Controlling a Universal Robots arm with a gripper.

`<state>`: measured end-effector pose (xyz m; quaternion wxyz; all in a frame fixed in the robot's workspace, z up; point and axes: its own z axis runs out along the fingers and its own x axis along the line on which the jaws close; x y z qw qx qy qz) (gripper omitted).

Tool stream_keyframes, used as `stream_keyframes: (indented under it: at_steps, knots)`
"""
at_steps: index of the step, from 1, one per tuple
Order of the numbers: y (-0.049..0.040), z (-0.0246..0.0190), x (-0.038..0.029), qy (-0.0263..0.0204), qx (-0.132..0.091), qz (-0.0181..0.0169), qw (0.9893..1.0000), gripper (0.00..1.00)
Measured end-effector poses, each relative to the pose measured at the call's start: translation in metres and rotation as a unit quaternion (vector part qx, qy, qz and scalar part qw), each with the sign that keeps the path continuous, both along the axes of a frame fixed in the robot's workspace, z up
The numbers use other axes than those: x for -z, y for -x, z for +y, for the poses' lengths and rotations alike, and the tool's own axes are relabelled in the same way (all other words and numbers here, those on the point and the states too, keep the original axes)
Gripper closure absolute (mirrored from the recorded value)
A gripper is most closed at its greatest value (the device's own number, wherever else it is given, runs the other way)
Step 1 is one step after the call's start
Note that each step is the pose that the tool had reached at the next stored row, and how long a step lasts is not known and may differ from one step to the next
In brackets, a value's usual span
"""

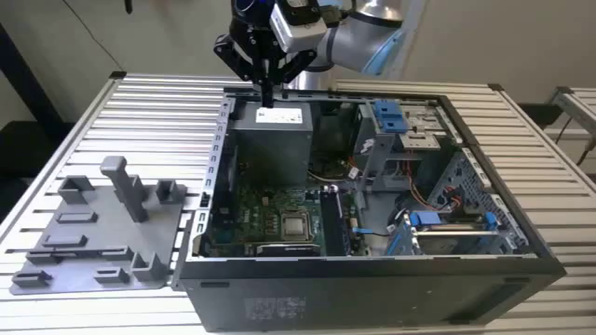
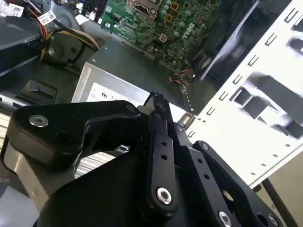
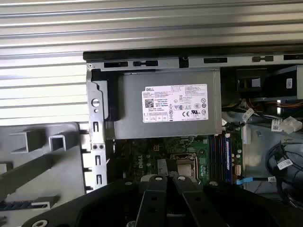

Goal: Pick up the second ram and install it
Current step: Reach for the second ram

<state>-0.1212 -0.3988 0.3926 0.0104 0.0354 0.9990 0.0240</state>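
Observation:
My black gripper [image 1: 267,98] hangs over the back of the open computer case [image 1: 521,230], just above the grey power-supply box [image 1: 270,118]. Its two fingers [image 2: 158,123] are pressed together with nothing between them; the first wrist view shows the gripper [image 3: 170,178] above the labelled box [image 3: 165,104]. A long, dark, narrow strip that looks like the second ram [image 3: 28,205] lies flat on the grey fixture [image 3: 57,175] beside the case, well away from the gripper.
The grey fixture [image 1: 93,237] with upright posts [image 1: 125,185] sits on the slatted table [image 1: 158,118] at the exterior view's left. Inside the case are the motherboard [image 1: 270,209], memory slots [image 3: 226,156], cables and blue drive brackets [image 1: 391,115].

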Motion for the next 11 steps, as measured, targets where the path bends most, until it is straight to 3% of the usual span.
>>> stream_keyframes:
  at_steps: [11]
  knots:
    - [0.0007,0.0000,0.0000,0.0000,0.000,0.0001,1.0000,0.89]
